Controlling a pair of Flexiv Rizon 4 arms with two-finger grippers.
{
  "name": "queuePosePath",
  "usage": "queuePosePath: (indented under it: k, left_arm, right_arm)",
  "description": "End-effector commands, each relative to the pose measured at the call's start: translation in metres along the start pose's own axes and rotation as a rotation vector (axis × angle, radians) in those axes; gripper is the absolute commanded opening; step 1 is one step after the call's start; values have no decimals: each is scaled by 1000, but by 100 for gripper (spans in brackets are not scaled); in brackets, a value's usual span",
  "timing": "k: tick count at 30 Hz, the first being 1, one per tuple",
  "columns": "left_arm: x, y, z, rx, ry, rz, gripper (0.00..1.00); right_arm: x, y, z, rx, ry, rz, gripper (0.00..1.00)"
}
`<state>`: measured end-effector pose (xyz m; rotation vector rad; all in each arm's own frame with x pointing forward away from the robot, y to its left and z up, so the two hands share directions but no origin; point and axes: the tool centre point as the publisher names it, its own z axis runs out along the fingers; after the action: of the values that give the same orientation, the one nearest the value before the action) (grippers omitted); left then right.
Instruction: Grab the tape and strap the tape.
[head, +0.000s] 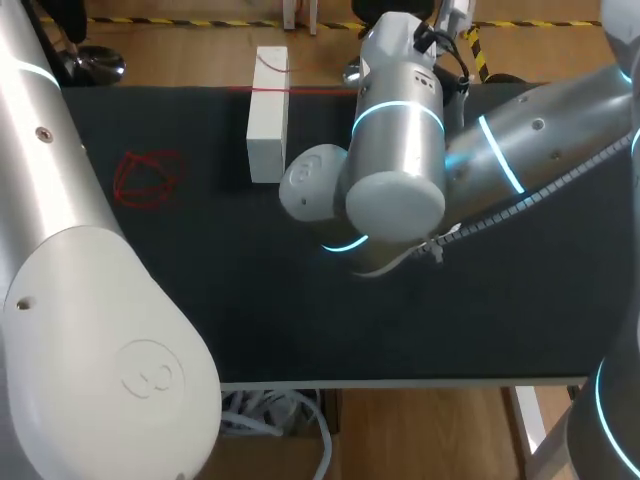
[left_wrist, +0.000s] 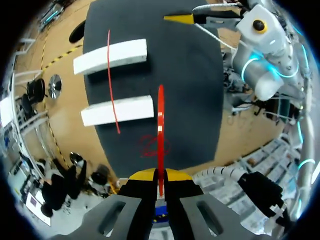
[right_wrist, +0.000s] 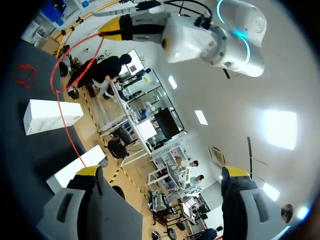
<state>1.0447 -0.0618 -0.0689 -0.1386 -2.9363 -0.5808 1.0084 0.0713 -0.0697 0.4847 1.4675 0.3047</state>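
In the left wrist view my left gripper (left_wrist: 160, 176) is shut on a thin red tape (left_wrist: 160, 125) that runs straight ahead of it, above the black table (left_wrist: 200, 100). A second red strand (left_wrist: 110, 75) lies across two white blocks (left_wrist: 111, 56) (left_wrist: 118, 110). From the right wrist view the tape (right_wrist: 58, 92) hangs in a loop from my left gripper (right_wrist: 111, 28). My right gripper (right_wrist: 162, 172) is open and holds nothing. In the head view a red strand (head: 290, 89) crosses one white block (head: 267, 115); both grippers are hidden there.
A tangle of red tape (head: 150, 178) lies on the table's left part, also seen under the tape ahead of my left gripper (left_wrist: 152, 146). My right arm's wrist (head: 395, 150) hangs over the table's middle. The table's near edge (head: 400, 380) is close.
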Motion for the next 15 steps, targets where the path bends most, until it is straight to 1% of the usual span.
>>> queuePosePath:
  k: [1,3,6,8,10,13,15]
  left_arm:
    - [0,27,27,43,33,-54,0]
    - [1,39,35,52,19,-78,0]
    - [2,53,49,71,-47,-103,0]
    - [3,62,59,95,-54,-149,0]
    - [4,70,66,102,-66,-171,0]
    - [6,80,78,121,-59,-197,0]
    - [7,84,81,117,-63,-207,0]
  right_arm:
    - [-3,0,0,1,8,-1,100]
    - [-3,0,0,1,8,-1,100]
    - [-3,0,0,1,8,-1,100]
    - [-3,0,0,1,8,-1,100]
    - [-3,0,0,1,8,-1,100]
    - [-3,0,0,1,8,-1,100]
    - [-3,0,0,1,8,-1,100]
